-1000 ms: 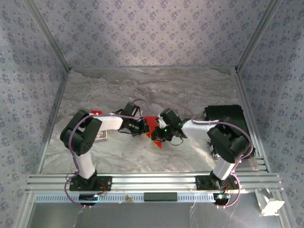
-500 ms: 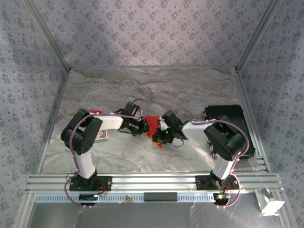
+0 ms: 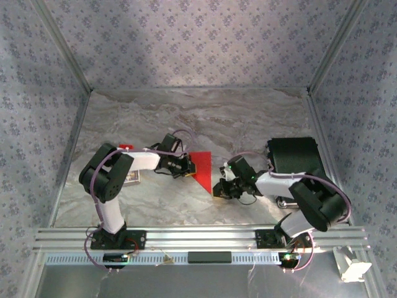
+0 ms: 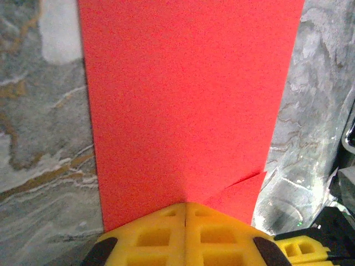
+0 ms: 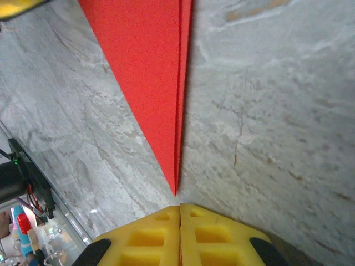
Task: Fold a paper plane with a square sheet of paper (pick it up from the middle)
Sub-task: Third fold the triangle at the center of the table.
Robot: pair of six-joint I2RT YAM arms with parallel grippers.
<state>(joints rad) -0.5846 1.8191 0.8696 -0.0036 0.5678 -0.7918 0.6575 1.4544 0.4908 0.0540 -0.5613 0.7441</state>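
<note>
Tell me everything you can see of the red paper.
The red paper is thin, plain and matte, folded into a flat, layered wedge tapering to a sharp point, with a small creased flap near its wide end. It lies flat on the marbled table. The shut left pincer sits on its wide end; whether it pinches the sheet is unclear. The shut right pincer is just short of the tip, apart.

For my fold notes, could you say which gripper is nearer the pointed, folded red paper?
Left. The left gripper touches the pointed, folded red paper at its edge; the right gripper sits just short of its tip.
</note>
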